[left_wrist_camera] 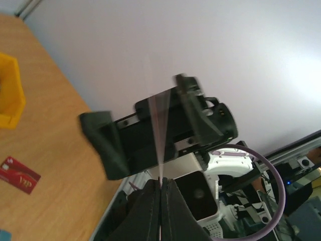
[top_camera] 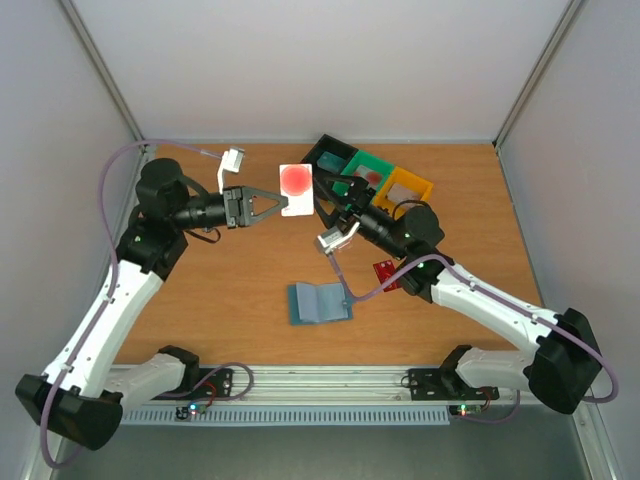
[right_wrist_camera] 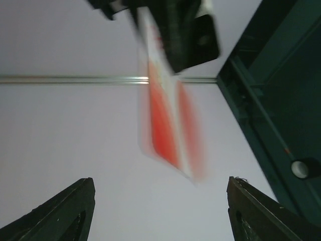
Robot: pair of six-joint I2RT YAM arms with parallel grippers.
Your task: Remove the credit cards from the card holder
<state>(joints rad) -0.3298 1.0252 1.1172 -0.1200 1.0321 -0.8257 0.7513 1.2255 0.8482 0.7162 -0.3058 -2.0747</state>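
Card first: a thin white plastic card with a red disc (top_camera: 296,184) is pinched by its left edge in my left gripper (top_camera: 283,205), raised above the far middle of the brown wooden table (top_camera: 230,300). My left wrist view shows it edge-on, a pale sliver rising from between my two dark fingers (left_wrist_camera: 148,208), which are pressed together on it. My right gripper (right_wrist_camera: 159,188) faces the card from the right, just beside it. Its fingers are spread wide with nothing between them, and in its own view the card is a red and white blur. I cannot tell whether it touches the card.

The light blue soft card holder (top_camera: 320,303) lies open and flat near the middle of the table, well apart from both grippers. A dark red card (top_camera: 388,273) lies on the wood to its right, beside my right arm. A black plastic bin (top_camera: 322,146), a green bin (top_camera: 372,155) and an orange bin (top_camera: 425,185) stand in a row at the far right.
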